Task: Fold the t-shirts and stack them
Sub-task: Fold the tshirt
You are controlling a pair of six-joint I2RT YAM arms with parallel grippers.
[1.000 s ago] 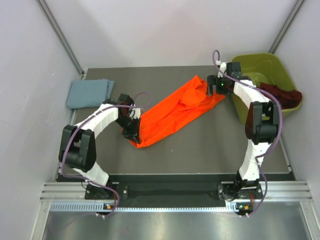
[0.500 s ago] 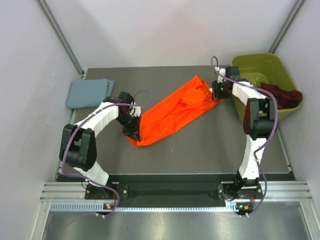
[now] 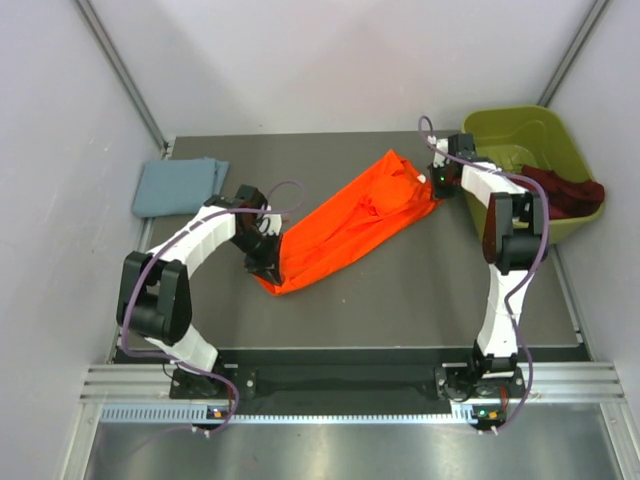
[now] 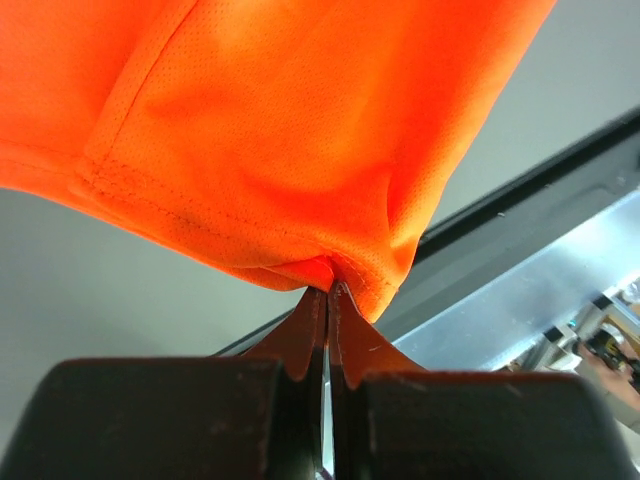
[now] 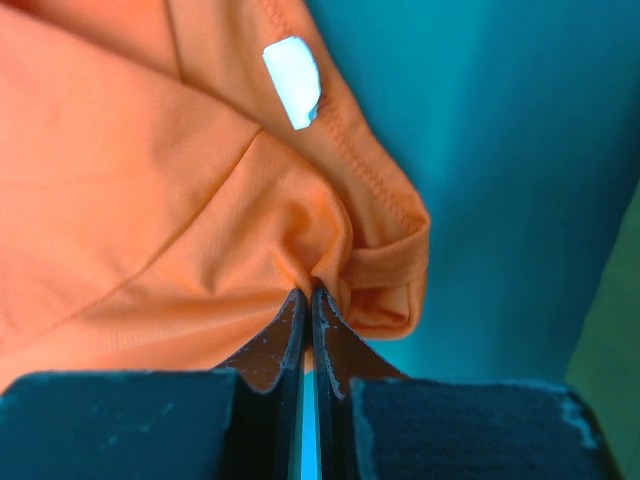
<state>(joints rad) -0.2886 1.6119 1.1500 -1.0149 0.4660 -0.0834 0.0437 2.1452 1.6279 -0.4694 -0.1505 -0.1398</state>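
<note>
An orange t-shirt (image 3: 345,228) lies stretched diagonally across the table's middle. My left gripper (image 3: 263,262) is shut on its lower left end, pinching the hemmed edge of the orange t-shirt (image 4: 270,140). My right gripper (image 3: 437,183) is shut on the upper right end, its fingertips (image 5: 312,296) nipping a fold of the orange t-shirt (image 5: 150,200) beside the collar with a white label (image 5: 293,68). A folded grey-blue t-shirt (image 3: 180,185) rests at the far left. A dark red t-shirt (image 3: 560,187) hangs over the bin's rim.
A green bin (image 3: 520,135) stands at the far right of the table (image 3: 400,300). White walls close in on both sides and behind. A metal rail (image 3: 350,395) runs along the near edge by the arm bases.
My right gripper moved down to the shirt's upper end and closed on the fabric there. The left gripper kept its hold and barely moved.
</note>
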